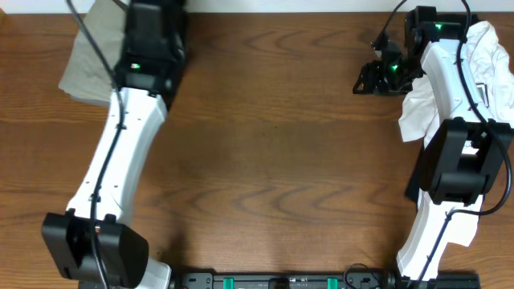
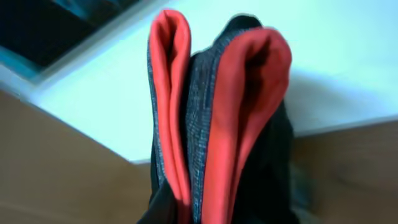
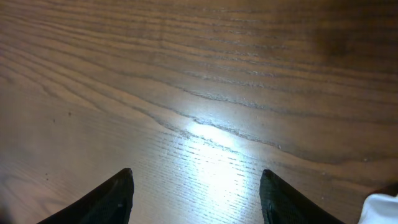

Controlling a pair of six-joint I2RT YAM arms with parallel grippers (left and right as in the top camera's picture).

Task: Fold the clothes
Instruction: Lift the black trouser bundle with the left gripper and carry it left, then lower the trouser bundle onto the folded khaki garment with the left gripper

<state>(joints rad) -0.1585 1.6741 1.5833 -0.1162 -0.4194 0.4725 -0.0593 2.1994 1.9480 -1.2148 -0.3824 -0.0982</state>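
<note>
Wooden table all round. The left gripper is pinched tight on the trousers, with the grey waistband and its red edges bunched right at the wrist cam, up in the far left corner by a khaki pair. The right gripper hangs partly open over bare wood near a white tee, holding nothing. Looks like fetching's the step, and I reckon next they need spreading flat mid-table.

The thin black fabric trousers have a speckled grey waistband edged in red-orange. The wooden table is mid-brown with darker wavy grain. Far left is a khaki-beige cloth, far right a white crumpled garment.
</note>
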